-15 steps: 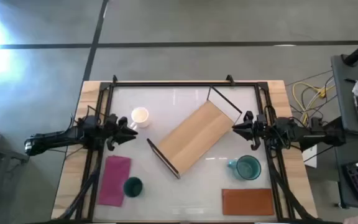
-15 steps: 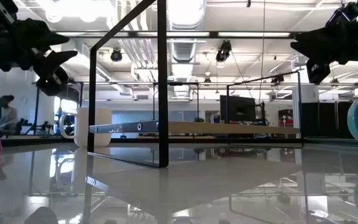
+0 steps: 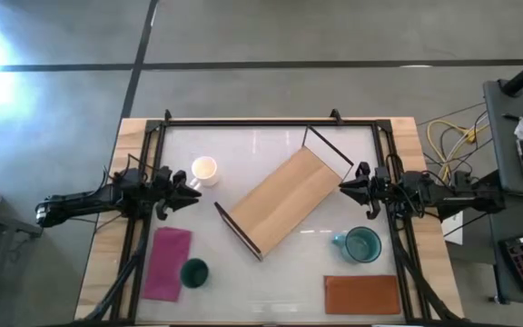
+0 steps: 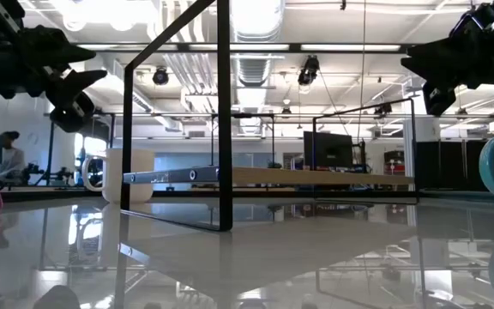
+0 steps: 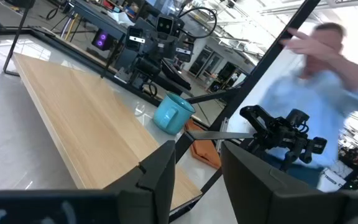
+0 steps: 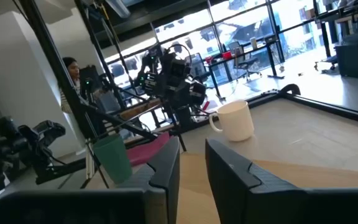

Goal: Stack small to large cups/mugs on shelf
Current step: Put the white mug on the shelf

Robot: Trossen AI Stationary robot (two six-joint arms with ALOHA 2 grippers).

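On the glossy white worktop (image 3: 271, 145) nothing has shifted vs half a sec ago, so stacking hasn't begun. Long light-wood shelf board w/ black frame ends (image 3: 284, 202) lies diagonal at centre. Wide translucent teal mug (image 3: 361, 244) sits at 4 o'clock, dark green tumbler (image 3: 193, 272) at 7, small white mug (image 3: 204, 170) at 10. Left claw (image 3: 192, 186) hangs just beside the white mug, right claw (image 3: 344, 186) at 3; both released, empty.

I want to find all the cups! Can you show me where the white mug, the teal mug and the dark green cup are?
white mug (image 3: 204, 169): high view, on its open top.
teal mug (image 3: 363, 245): high view, inside its round bowl.
dark green tumbler (image 3: 193, 272): high view, on its open mouth, beside the magenta cloth (image 3: 168, 263).
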